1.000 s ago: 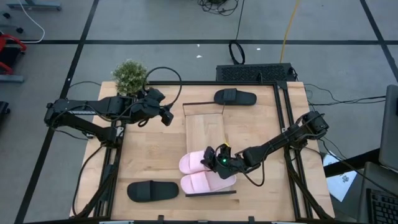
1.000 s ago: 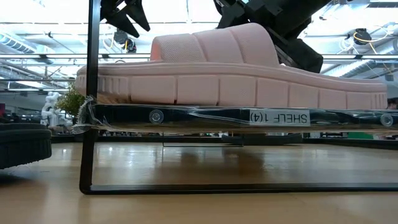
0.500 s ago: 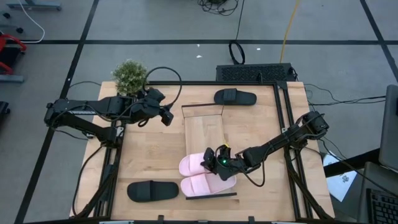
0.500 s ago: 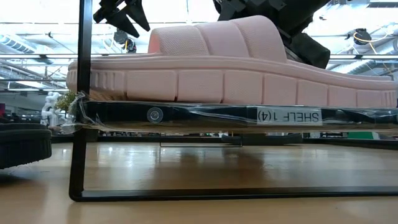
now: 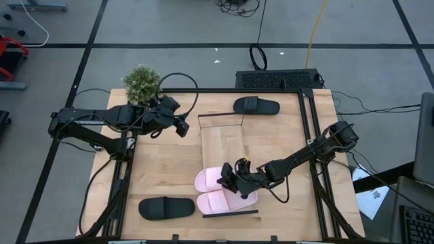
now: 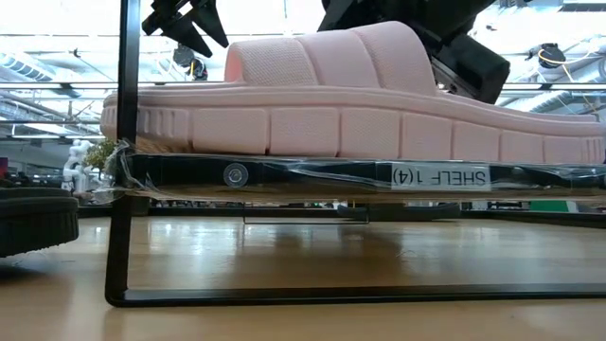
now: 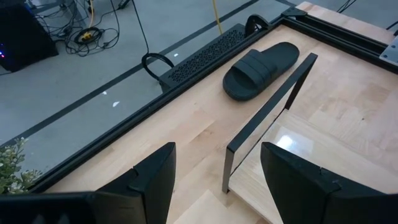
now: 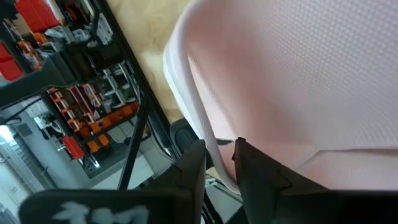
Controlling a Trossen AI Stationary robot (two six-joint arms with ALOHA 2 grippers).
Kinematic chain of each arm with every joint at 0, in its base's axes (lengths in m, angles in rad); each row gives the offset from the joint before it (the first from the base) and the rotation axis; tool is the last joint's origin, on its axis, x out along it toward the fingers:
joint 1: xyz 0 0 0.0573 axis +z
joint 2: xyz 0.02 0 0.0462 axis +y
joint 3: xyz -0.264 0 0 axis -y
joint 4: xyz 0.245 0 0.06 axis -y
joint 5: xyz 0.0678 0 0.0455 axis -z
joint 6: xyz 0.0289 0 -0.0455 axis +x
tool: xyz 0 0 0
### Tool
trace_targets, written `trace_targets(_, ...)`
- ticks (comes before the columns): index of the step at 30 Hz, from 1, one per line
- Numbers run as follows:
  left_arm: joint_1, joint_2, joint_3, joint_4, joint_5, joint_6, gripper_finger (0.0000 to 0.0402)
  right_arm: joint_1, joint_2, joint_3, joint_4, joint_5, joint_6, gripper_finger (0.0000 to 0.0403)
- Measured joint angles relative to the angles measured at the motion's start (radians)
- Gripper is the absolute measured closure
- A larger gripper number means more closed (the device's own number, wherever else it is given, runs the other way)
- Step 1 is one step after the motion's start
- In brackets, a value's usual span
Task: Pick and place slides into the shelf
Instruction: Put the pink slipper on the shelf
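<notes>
Two pale pink slides lie side by side on the near end of the shelf (image 5: 222, 139), soles down: one farther (image 5: 209, 179), one nearer (image 5: 218, 201). The nearer one (image 6: 350, 104) fills the low view. My right gripper (image 5: 234, 180) is at the farther pink slide's strap (image 8: 298, 74), fingers slightly apart. One black slide (image 5: 256, 106) lies on the table beyond the shelf, another (image 5: 166, 208) at the near left. My left gripper (image 5: 180, 126) hovers open at the far left, above the table; its wrist view shows the far black slide (image 7: 261, 68). My right gripper's fingers (image 8: 186, 174) stand a little apart at the edge of the farther pink slide's strap (image 8: 205, 134), coming level and slightly downward from the table's right. I cannot tell whether they touch it. The slide rests flat on the shelf.
A small potted plant (image 5: 141, 83) stands at the table's far left corner. Dark frame rails (image 5: 308, 156) run along the table's sides. The shelf's far half is bare wood, and its thin dark end rail (image 7: 261, 118) rises at the far end.
The shelf with both pink slides has slid a little toward the table's near edge. My right gripper has tipped slightly at the farther pink slide's strap, staying in place.
</notes>
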Motion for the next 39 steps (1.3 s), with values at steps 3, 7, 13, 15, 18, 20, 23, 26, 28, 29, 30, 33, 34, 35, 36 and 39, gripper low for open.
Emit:
trace_targets(3,0.0,0.0,0.0,0.0,0.0,0.0,0.0172,0.001,0.0,0.0,0.001,-0.007,0.002,0.032)
trace_targets(7,0.0,0.0,0.0,0.0,0.001,0.0,0.0172,0.001,0.0,0.0,0.007,-0.014,0.002,0.0317)
trace_targets(13,0.0,0.0,0.0,0.0,0.003,0.0,0.0172,0.001,0.0,0.0,0.007,-0.013,0.008,0.0316)
trace_targets(15,0.0,0.0,0.0,0.0,0.003,0.003,0.0172,0.001,0.0,0.0,0.007,-0.013,0.01,0.0316)
trace_targets(18,0.0,0.0,0.0,0.0,0.003,0.003,0.0172,0.001,0.0,0.0,0.007,-0.045,0.01,0.0316)
trace_targets(20,0.0,0.0,0.0,0.0,0.003,0.003,0.0172,-0.002,0.0,0.0,0.007,-0.054,0.01,0.0316)
trace_targets(23,0.0,0.0,0.0,0.0,0.003,0.003,0.0172,-0.003,0.0,0.0,0.0,-0.054,0.008,0.0316)
trace_targets(26,0.0,0.0,0.0,0.0,0.003,0.003,0.0172,-0.003,0.0,0.0,0.0,-0.054,0.008,0.0316)
trace_targets(28,0.0,0.0,0.0,0.0,0.003,0.003,0.0172,-0.003,0.0,0.0,0.0,-0.054,0.008,0.0316)
trace_targets(29,0.0,0.0,0.0,0.0,0.003,0.003,0.0172,-0.003,0.0,0.0,0.0,-0.054,0.009,0.0316)
trace_targets(30,0.0,0.0,0.0,0.0,0.003,0.003,0.0172,-0.003,0.0,0.0,0.0,-0.054,0.01,0.0316)
trace_targets(33,0.0,0.0,0.0,0.0,0.003,0.003,0.0172,-0.003,0.0,0.0,0.0,-0.054,0.009,0.0316)
trace_targets(34,0.0,0.0,0.0,0.0,0.003,0.002,0.0172,-0.003,0.0,0.0,0.0,-0.054,0.008,0.0316)
trace_targets(35,0.0,0.0,0.0,0.0,0.003,0.002,0.0172,-0.003,0.0,0.0,0.0,-0.056,0.008,0.0316)
trace_targets(36,0.0,0.0,0.0,0.0,0.003,0.002,0.0172,-0.004,0.0,0.0,0.0,-0.056,0.008,0.0316)
trace_targets(39,0.0,0.0,0.0,0.0,0.003,0.0,0.0172,-0.004,0.0,0.0,0.0,-0.057,0.008,0.0316)
